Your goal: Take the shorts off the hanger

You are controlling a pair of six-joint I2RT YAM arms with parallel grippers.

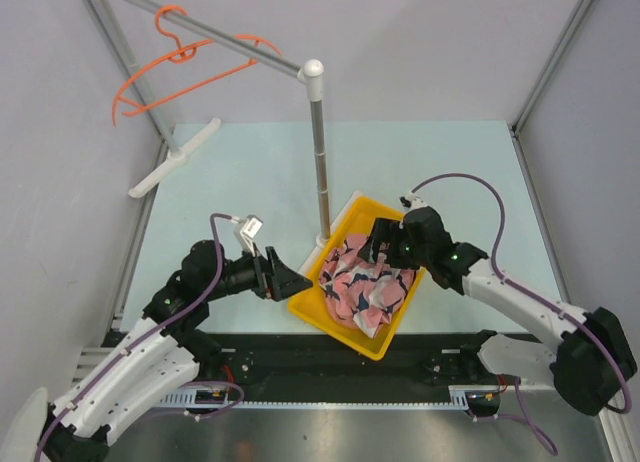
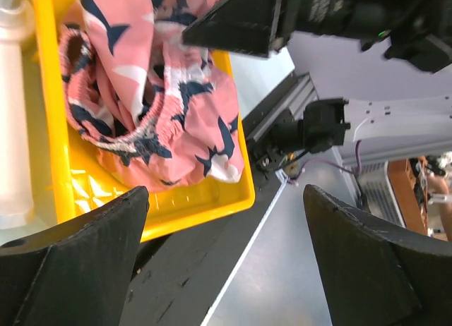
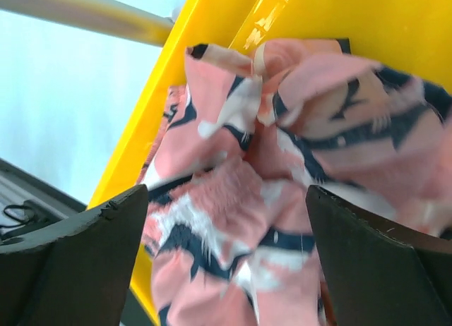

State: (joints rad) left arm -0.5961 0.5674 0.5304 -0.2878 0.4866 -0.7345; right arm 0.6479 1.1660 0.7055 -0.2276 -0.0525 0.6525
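Observation:
The salmon-pink shorts (image 1: pixel 365 277) with navy and white bird shapes lie crumpled in the yellow tray (image 1: pixel 335 327). The orange hanger (image 1: pixel 183 52) hangs bare on the grey rail at the far left, apart from the shorts. My right gripper (image 1: pixel 385 247) hovers open just over the shorts (image 3: pixel 282 164), its fingers spread wide above the fabric, gripping nothing (image 3: pixel 226 195). My left gripper (image 1: pixel 292 280) stands open at the tray's near left rim, with nothing between its fingers (image 2: pixel 226 199). The left wrist view shows the shorts (image 2: pixel 162 93) bunched inside the tray (image 2: pixel 198 202).
A grey metal rail (image 1: pixel 200 27) runs across the far left, carried by an upright post (image 1: pixel 320 152) just behind the tray and a white foot (image 1: pixel 175 160). A black strip (image 1: pixel 330 367) lines the table's near edge. Grey walls close in both sides.

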